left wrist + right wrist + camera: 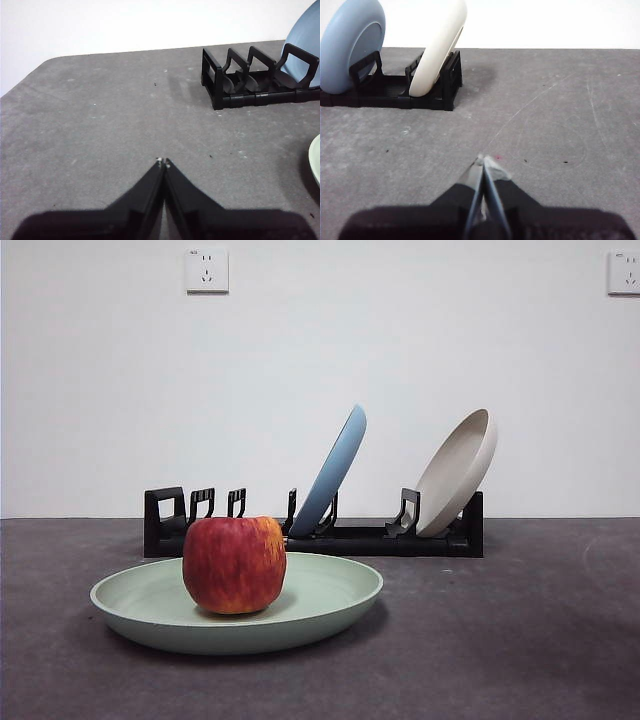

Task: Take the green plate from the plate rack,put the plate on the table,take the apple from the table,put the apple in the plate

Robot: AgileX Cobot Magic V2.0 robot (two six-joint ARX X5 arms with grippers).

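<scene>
Only the front view shows the apple (234,564) on the green plate (330,592); both end effectors (163,162) (483,159) look closed, empty.

I see red apple (234,564) upright in green plate (330,602) | plate flat on table (520,640), before plate rack (380,538)

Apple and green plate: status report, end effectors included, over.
Left end effector shut, empty, over bare table. Right end effector shut, empty. Apple sits in green plate, in front of plate rack. Nothing in the way.
</scene>
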